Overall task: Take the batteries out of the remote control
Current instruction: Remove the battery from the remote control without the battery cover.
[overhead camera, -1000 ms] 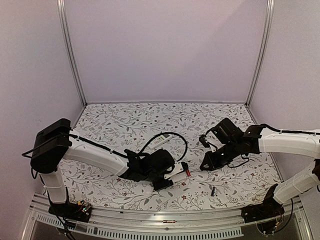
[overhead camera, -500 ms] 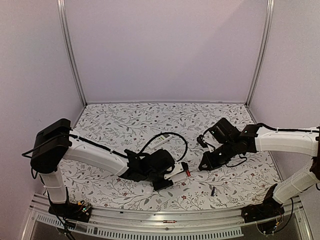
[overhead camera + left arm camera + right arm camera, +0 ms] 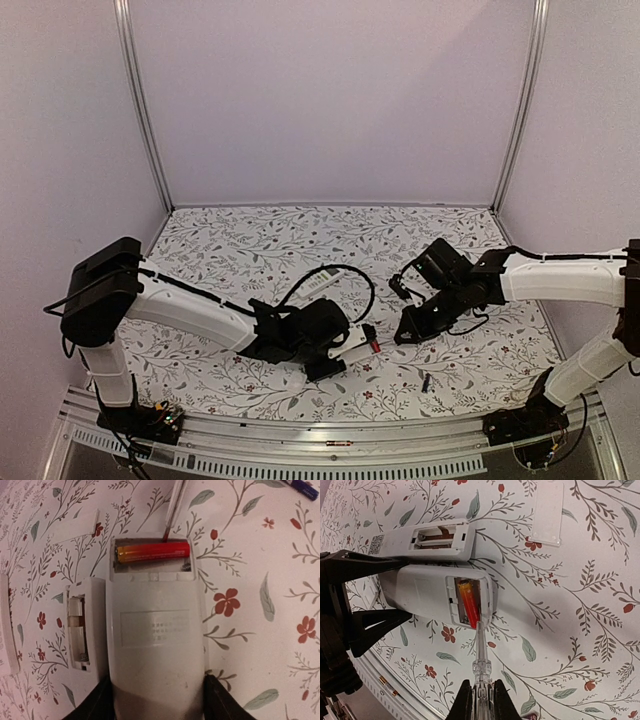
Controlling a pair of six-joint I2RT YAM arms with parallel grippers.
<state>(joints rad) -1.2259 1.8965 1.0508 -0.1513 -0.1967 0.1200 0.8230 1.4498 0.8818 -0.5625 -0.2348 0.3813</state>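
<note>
The right arm has barely moved over the floral-print worktop [image 3: 250, 240] in the last second, keeping the right gripper [image 3: 481, 700] close to the pale grey plastic remote control [image 3: 155, 640]. The left arm has not shifted. The left gripper [image 3: 156, 702] has its jaws clamped on the long sides of that remote, which lies back-up with its battery bay uncovered. One red-orange cylindrical battery [image 3: 152, 551] lies across the bay in the far slot, and the near slot looks empty. The right jaws are pinched shut on a thin clear plastic stick [image 3: 479, 652]. Its tip sits at the bay's rim right against the battery, though actual contact cannot be confirmed.

The step in hand looks like prising this cell out. The tip probably needs to get under one end of the battery and lever it upward in a short, gentle stroke, since a hard flick could skid the tip off or shoot the cell away. The left clamp should hold firm so the remote does not slide into the white plastic remote with an empty bay [image 3: 430, 542] just beside it. A small dark cylindrical battery [image 3: 424, 382] already lies loose near the front edge.
</note>
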